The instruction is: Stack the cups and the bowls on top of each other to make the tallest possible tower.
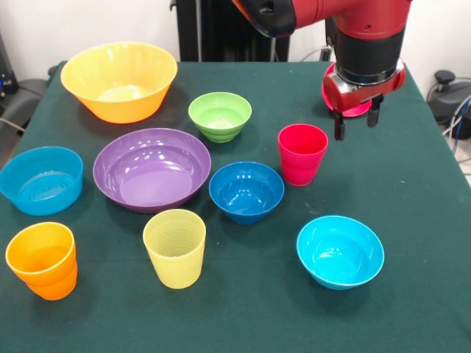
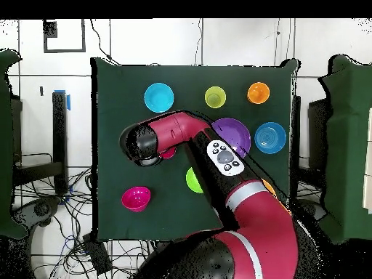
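My gripper (image 1: 355, 125) hangs open and empty, just right of the red cup (image 1: 302, 153), which stands alone on the cloth. The red bowl (image 1: 353, 110) sits right behind the fingers, apart from the cup; from overhead this bowl (image 2: 136, 197) stands alone. A pale yellow cup (image 1: 175, 248) and an orange cup (image 1: 42, 259) stand near the front. The bowls are spread out singly: yellow-orange (image 1: 118, 81), lime green (image 1: 219, 115), purple (image 1: 151, 169), light blue (image 1: 40, 180), dark blue (image 1: 246, 191), cyan (image 1: 340, 251). Nothing is stacked.
The green cloth (image 1: 412, 206) covers the whole table. From overhead my arm (image 2: 218, 156) lies across the middle, hiding the dark blue bowl and parts of the purple bowl (image 2: 238, 129) and the lime green bowl (image 2: 190, 180). Cables lie on the floor beyond the table's edges.
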`<control>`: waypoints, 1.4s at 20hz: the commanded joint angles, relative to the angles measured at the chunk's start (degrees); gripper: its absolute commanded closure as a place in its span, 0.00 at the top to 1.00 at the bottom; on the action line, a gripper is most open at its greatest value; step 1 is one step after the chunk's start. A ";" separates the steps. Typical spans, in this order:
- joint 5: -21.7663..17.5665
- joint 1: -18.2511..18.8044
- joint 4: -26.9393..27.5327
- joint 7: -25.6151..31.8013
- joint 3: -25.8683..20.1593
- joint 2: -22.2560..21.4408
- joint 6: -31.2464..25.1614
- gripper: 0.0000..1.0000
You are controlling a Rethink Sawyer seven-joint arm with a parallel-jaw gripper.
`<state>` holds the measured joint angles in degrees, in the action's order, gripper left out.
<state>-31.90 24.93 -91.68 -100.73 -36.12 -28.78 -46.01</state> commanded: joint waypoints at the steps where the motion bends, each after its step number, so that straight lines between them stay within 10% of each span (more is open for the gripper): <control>1: -1.23 0.91 1.28 10.55 -0.98 1.01 -5.03 1.00; 28: -3.93 1.94 7.86 16.61 -2.00 3.27 -9.65 1.00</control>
<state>-31.94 26.32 -89.30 -100.73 -36.63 -29.43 -51.59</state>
